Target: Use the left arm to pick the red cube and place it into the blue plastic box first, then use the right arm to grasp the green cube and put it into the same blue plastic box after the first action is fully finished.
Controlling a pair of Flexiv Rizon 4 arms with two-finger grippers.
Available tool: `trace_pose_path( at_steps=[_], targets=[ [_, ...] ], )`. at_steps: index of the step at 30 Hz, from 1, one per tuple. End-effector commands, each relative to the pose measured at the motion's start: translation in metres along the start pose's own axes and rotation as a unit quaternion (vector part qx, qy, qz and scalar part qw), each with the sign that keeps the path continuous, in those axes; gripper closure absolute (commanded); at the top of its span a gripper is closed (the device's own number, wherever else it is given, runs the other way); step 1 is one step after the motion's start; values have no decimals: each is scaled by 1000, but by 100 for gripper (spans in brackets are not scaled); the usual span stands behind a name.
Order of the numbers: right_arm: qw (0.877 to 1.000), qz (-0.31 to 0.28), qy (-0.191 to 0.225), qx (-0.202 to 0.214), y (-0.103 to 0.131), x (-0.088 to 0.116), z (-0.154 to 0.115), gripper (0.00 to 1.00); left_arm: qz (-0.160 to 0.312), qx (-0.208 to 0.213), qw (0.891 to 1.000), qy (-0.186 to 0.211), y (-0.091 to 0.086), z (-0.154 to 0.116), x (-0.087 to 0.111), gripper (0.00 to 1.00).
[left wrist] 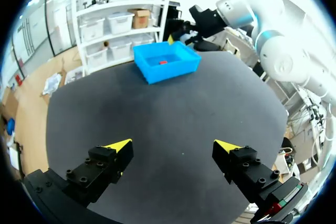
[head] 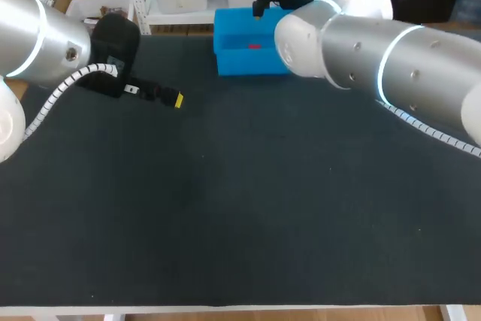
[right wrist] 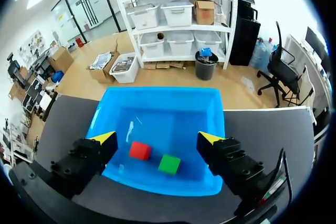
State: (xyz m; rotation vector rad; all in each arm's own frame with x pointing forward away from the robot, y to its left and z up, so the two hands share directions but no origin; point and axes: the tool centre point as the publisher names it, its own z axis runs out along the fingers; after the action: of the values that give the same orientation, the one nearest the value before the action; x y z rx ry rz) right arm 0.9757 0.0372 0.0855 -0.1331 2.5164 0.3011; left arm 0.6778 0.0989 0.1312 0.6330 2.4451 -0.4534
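The blue plastic box (head: pixel 244 52) stands at the table's far edge. Inside it lie the red cube (right wrist: pixel 139 150) and the green cube (right wrist: pixel 169 164), side by side on the box floor (right wrist: pixel 157 124). My right gripper (right wrist: pixel 156 139) hangs open above the box with nothing between its fingers; the right arm (head: pixel 376 65) hides part of the box in the head view, where only the red cube (head: pixel 254 46) shows. My left gripper (left wrist: pixel 173 148) stands open and empty over bare table at the far left (head: pixel 169 98). From there the box (left wrist: pixel 165 62) lies far ahead with the red cube (left wrist: pixel 163 62) in it.
The dark table mat (head: pixel 240 208) stretches from the box to the near edge. The bulky right arm (left wrist: pixel 268 35) leans over the table's far right part.
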Motion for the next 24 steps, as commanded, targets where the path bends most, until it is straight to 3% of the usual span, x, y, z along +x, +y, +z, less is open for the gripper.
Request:
trace_pose_path(
  at_steps=[1,13,24],
  targets=[
    [1000,0,-11,1,-1,25,-47,0,1,3,1000,-1,1,0,0,0],
    [1000,-9,-11,7,-1,67,-100,0,1,3,1000,-1,1,0,0,0],
    [1000,6,-9,10,-9,103,-129,0,1,3,1000,-1,1,0,0,0]
  ],
)
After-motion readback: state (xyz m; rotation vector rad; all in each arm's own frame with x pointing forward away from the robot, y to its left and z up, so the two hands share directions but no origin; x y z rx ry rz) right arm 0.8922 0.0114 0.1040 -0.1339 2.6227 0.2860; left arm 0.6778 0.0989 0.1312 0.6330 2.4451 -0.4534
